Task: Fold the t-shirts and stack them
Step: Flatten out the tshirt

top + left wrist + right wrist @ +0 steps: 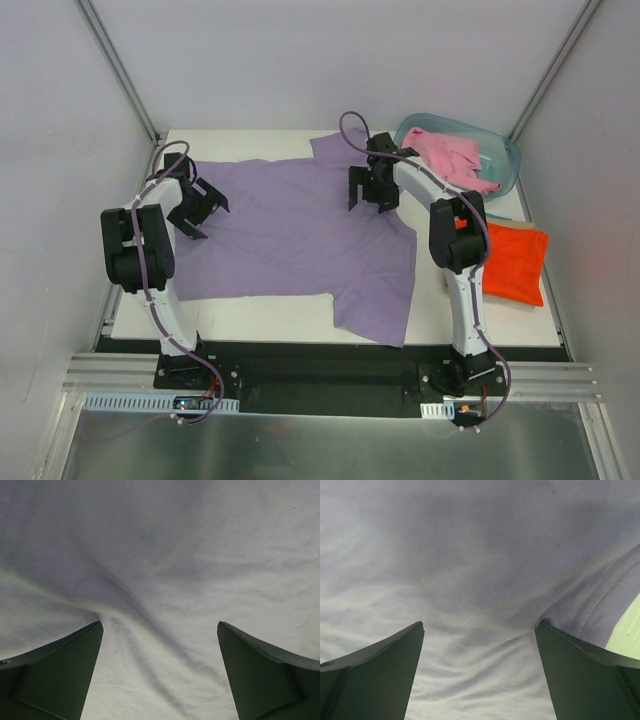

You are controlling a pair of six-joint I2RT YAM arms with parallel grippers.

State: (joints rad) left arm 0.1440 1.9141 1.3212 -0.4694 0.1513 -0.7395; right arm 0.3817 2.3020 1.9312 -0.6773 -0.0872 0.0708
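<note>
On the white table (250,315), the lavender shirt (300,240) lay spread nearly flat, one sleeve toward the far edge, another hanging toward the near right corner. No fold started on it, by the look.

Left gripper (212,222): jaws wide apart, nothing between them, low over the shirt's left edge. Its wrist view showed a raised crease running between the fingers.

Right gripper (368,203): also spread and empty, over the shirt's upper right part. A stitched hem and a sliver of bare table showed beside its right finger.

Orange shirt (515,262) sat folded at the right edge of the table. Pink shirt (450,155) lay heaped in the plastic tub (510,150), far right corner.

Risks, as judged:
- Left jaws closing on the crease would likely take a bunched pinch, so the fold line would come out skewed.
- Right jaws closing short of the hem could miss the edge or catch one layer only.
- Uneven lifts by the two arms would drag the cloth and wrinkle it.
</note>
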